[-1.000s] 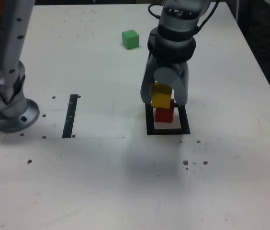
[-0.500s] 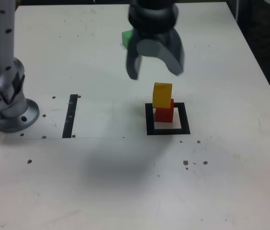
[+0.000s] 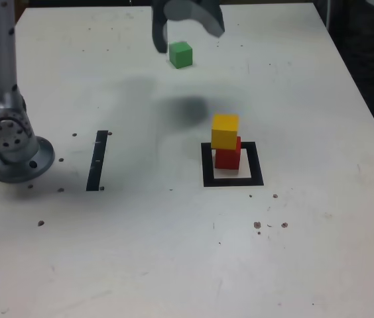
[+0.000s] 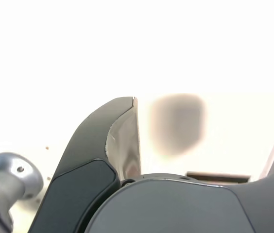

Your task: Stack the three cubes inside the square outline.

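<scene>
**Two cubes stacked in the square, the green cube apart, gripper empty above it**

In the exterior view the gripper (image 3: 186, 25) hangs near the far edge of the white tabletop (image 3: 174, 252). Its two dark fingers (image 3: 158, 33) are spread wide and nothing is between them. The wrist view agrees: the curved fingers (image 4: 112, 145) stand well apart, and between them only the bright tabletop, a soft grey shadow and a bit of black tape are seen.

The green cube (image 3: 181, 54) lies on the tabletop just below the gripper as this view shows it. No finger touches it. It is well apart from the other two cubes.

The square outline (image 3: 232, 179) of black tape lies toward the exterior view's right of the middle. The red cube (image 3: 227, 158) stands inside it, in the far part of the pale centre, close to the far tape edge. The yellow cube (image 3: 225, 131) rests on top of the red cube. It sits a little toward the exterior view's left, so its edge overhangs the red one slightly on that side. A part of the pale centre is free in front of the stack.

A thin black tape strip (image 3: 97, 161) lies toward the exterior view's left, well apart from the square. Near it stands the grey base of the arm (image 3: 11, 142). Small dark specks (image 3: 270, 225) are scattered on the nearer part of the tabletop.
</scene>
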Motion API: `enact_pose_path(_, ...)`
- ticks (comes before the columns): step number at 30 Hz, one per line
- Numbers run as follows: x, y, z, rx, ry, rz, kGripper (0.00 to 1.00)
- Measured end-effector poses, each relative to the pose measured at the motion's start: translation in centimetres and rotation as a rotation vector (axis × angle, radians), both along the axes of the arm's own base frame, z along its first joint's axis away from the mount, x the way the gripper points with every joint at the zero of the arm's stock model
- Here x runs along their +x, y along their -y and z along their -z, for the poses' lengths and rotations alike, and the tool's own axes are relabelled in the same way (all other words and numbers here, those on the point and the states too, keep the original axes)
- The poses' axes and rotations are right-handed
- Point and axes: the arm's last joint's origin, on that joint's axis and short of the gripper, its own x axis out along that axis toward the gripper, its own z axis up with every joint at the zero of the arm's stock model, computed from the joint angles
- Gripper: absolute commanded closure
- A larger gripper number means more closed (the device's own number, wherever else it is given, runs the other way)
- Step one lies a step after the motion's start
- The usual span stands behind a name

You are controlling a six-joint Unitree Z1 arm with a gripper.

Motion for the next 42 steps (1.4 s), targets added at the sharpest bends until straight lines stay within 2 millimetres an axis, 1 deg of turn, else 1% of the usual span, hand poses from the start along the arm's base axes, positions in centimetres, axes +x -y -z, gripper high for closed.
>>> enact_pose_path(3,0.1,-4.0,0.7,-0.008,-0.015,-0.093,0.01)
enact_pose_path(8,-1.2,-10.1,3.5,-0.053,-0.067,-0.314,0.01)
enact_pose_path(10,-1.2,-11.4,4.5,-0.065,-0.085,-0.359,0.01)
enact_pose_path(12,-0.8,-11.7,5.1,-0.07,-0.092,-0.363,0.02)
enact_pose_path(14,-0.2,-12.7,5.7,-0.068,-0.089,-0.377,0.03)
enact_pose_path(16,0.1,-13.7,7.0,-0.082,-0.11,-0.389,0.05)
enact_pose_path(18,0.4,-14.2,7.7,-0.093,-0.124,-0.391,0.08)
enact_pose_path(21,0.8,-14.2,7.5,-0.09,-0.119,-0.381,0.12)
enact_pose_path(23,1.0,-14.4,7.7,-0.093,-0.124,-0.38,0.17)
enact_pose_path(27,1.5,-14.7,9.0,-0.113,-0.154,-0.378,0.34)
enact_pose_path(29,1.6,-14.8,9.1,-0.113,-0.156,-0.377,0.46)
enact_pose_path(31,1.7,-14.7,9.0,-0.111,-0.153,-0.375,0.56)
enact_pose_path(40,2.2,-14.7,9.2,-0.141,-0.132,-0.353,0.78)
enact_pose_path(42,2.3,-14.7,9.3,-0.148,-0.123,-0.346,0.8)
